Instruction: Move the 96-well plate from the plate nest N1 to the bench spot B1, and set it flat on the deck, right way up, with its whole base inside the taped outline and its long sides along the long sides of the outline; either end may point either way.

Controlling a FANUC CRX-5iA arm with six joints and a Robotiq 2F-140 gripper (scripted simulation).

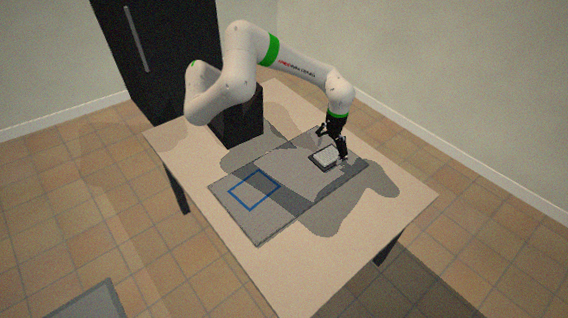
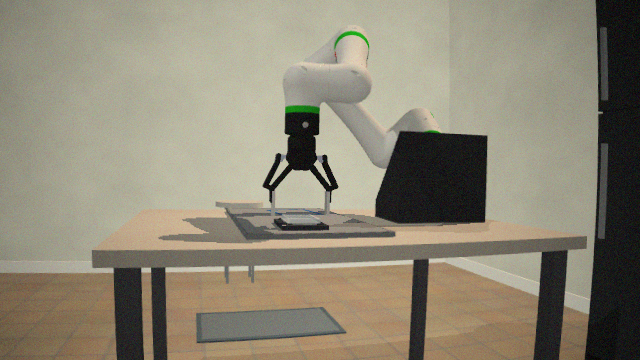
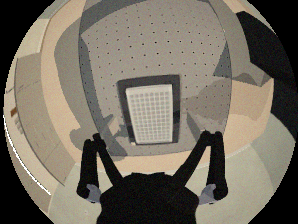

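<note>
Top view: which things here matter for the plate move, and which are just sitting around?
Part of the job:
- 96-well plate, seated in the plate nest
- blue taped outline on the grey deck
- gripper, open, straddling the plate

Just there:
- black pedestal
- dark cabinet
- grey floor mat

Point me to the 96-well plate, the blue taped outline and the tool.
96-well plate (image 3: 153, 113), wrist view, centre of the well grid.
Blue taped outline (image 1: 241, 201), top view, its left tape edge.
Tool (image 2: 299, 200), exterior view, midway between the fingertips.
</note>
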